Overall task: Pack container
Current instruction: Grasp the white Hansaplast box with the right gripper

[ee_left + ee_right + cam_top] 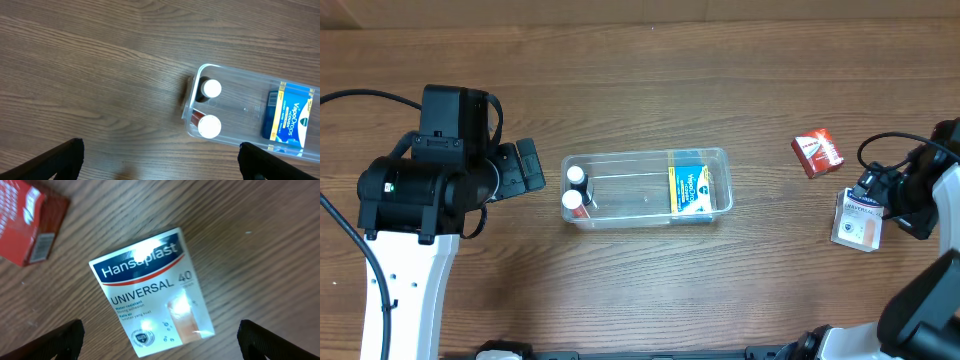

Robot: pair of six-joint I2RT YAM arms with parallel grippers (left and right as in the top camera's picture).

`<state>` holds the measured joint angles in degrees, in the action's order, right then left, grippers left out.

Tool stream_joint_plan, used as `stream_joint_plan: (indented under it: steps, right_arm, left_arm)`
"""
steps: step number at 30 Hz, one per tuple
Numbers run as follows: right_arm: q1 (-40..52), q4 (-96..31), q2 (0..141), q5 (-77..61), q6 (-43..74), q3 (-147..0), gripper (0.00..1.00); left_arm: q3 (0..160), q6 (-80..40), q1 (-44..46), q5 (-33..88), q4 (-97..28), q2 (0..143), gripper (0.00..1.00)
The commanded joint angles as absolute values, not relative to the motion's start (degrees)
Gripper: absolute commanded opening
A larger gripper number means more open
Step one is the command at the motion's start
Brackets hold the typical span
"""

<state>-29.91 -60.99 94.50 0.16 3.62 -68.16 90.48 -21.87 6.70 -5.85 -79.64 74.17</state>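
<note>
Hands sit at opposite ends of the overhead view. The black left hand [528, 168] hovers just left of the clear plastic rectangular container [650, 187] with rounded corners, which lies mid-table. The right hand [882, 190] hangs at the far right over a white cardboard plaster box [855, 222]. How far either is spread cannot be told here. A brown wood-grain table [650, 60] carries everything. Inside the container, two white-capped bottles [573, 200] stand at its left end, and a blue-and-yellow lozenge box [689, 189] lies flat at its right end. A small red cardboard box [817, 152] lies near the white one, farther back and a little left.

In the left wrist view, the left hand [160, 160] is spread wide and holds nothing, with bare table between its black fingertips [65, 157]. The container's rim [192, 95] lies ahead to the right.

In the right wrist view, the right hand [160, 340] is also spread wide. Its fingertips [267, 340] flank the glossy, tilted plaster box [150, 295] without touching it. The red box [25, 225] lies apart from it.
</note>
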Motion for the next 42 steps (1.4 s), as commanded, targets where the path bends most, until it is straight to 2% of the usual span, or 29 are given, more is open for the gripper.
stream_joint_plan:
  steps: [1, 6, 18, 28, 32, 39, 41, 42]
  right_arm:
    - [-30.0, -60.6, 98.6, -1.6, -0.5, -68.1, 1.0]
    - [-30.0, -59.4, 104.1, -1.6, -1.6, -68.1, 1.0]
    - [-30.0, -53.2, 104.8, -3.1, -1.6, -61.9, 0.99]
    - [-30.0, -50.8, 104.8, -4.4, -1.5, -62.1, 0.75]
    - [-29.2, -53.4, 104.5, -7.2, -0.2, -65.5, 0.73]
    - [-17.9, -64.4, 92.8, -7.1, 1.5, -74.3, 0.74]
    - [-11.7, -67.8, 87.1, -5.7, 1.9, -76.0, 0.74]
    - [-6.8, -70.4, 83.4, -4.6, 2.5, -77.2, 0.71]
  left_arm:
    - [91.2, -19.2, 6.4, -6.4, -79.5, 74.3, 1.0]
    - [91.2, -19.3, 6.4, -6.4, -79.3, 74.3, 1.0]
    - [91.2, -19.3, 6.4, -6.4, -79.3, 74.3, 1.0]
    - [91.2, -19.3, 6.4, -6.4, -79.3, 74.3, 1.0]
    - [91.2, -19.3, 6.4, -6.4, -79.3, 74.3, 1.0]
    - [91.2, -19.3, 6.4, -6.4, -79.3, 74.3, 1.0]
    - [91.2, -19.3, 6.4, -6.4, -79.4, 74.3, 1.0]
    - [91.2, -19.3, 6.4, -6.4, -79.5, 74.3, 1.0]
